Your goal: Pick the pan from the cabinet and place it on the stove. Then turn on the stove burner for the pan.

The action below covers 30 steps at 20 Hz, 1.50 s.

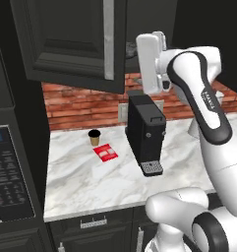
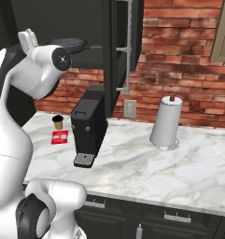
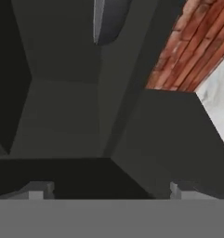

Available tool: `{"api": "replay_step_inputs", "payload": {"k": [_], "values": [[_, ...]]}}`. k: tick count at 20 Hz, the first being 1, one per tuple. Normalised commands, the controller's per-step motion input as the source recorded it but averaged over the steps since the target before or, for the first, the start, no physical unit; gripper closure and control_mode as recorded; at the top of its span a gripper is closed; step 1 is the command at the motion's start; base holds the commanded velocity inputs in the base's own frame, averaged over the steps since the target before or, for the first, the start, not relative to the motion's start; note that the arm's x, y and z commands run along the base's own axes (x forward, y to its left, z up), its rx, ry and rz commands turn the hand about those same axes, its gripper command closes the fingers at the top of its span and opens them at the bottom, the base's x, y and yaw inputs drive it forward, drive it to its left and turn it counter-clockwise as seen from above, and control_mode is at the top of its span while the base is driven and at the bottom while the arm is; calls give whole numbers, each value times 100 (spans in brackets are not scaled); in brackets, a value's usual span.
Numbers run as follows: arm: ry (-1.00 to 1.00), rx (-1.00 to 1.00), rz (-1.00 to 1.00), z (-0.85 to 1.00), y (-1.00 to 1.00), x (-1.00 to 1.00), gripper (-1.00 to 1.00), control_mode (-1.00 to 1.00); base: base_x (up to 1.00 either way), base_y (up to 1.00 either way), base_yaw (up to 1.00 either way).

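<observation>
In the cabinet (image 2: 118, 46): seemingly the pan (image 2: 69, 45).

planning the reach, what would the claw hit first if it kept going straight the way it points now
Probably the cabinet's dark inside wall, which lies ahead of the open claw. The pan sits off toward the top edge, not in line. Depth is unclear.

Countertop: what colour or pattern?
White marble with grey veining; the countertop shows best in the right base view.
</observation>
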Motion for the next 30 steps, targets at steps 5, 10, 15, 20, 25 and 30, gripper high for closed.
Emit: {"api": "replay_step_inputs", "payload": {"k": [5,10,15,20,25,30], "values": [[8,5,21,-4,39,9,-100,-100,0,0,0],[4,0,24,-4,51,-6,-100,-100,0,0,0],[0,0,21,0,56,-54,-100,-100,0,0,0],[-3,0,19,0,59,-75,-100,-100,0,0,0],[-7,0,15,-4,66,-62,-100,-100,0,0,0],[-9,0,9,-5,67,-32,-100,-100,0,0,0]]}}
